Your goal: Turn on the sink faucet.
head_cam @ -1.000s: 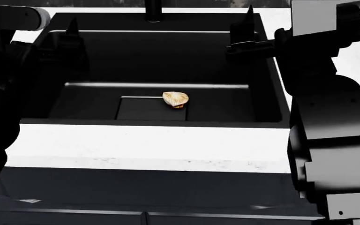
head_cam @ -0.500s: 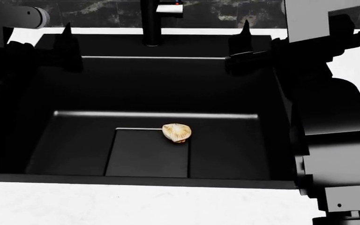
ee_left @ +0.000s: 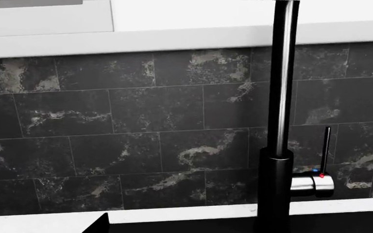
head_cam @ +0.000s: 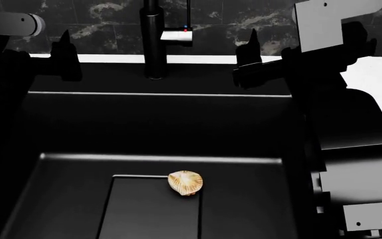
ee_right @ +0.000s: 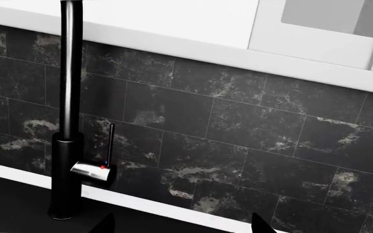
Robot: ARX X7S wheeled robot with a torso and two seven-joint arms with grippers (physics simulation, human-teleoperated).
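Note:
The sink faucet (head_cam: 153, 45) is a slim black upright post at the back of the sink (head_cam: 157, 119), with a silvery side lever (head_cam: 177, 36). It also shows in the left wrist view (ee_left: 280, 121) with its lever (ee_left: 313, 184), and in the right wrist view (ee_right: 68, 97) with its lever (ee_right: 93, 171). My left gripper (head_cam: 65, 45) hovers over the sink's back left, short of the faucet; one fingertip (ee_left: 99, 224) shows off-centre, so it is open. My right gripper (head_cam: 252, 42) hovers right of the faucet, open and empty (ee_right: 181, 225), apart from the lever.
A tan shell-like object (head_cam: 185, 182) lies on the sink floor by the square drain panel (head_cam: 147, 209). A white counter strip (head_cam: 111, 59) runs behind the sink below a dark marbled tile wall (head_cam: 105, 20). White counter (head_cam: 377, 84) shows at the right.
The head view has moved forward and up: the near counter has left view, and the faucet with its lever and the tile wall now show. Both grippers keep their places in view.

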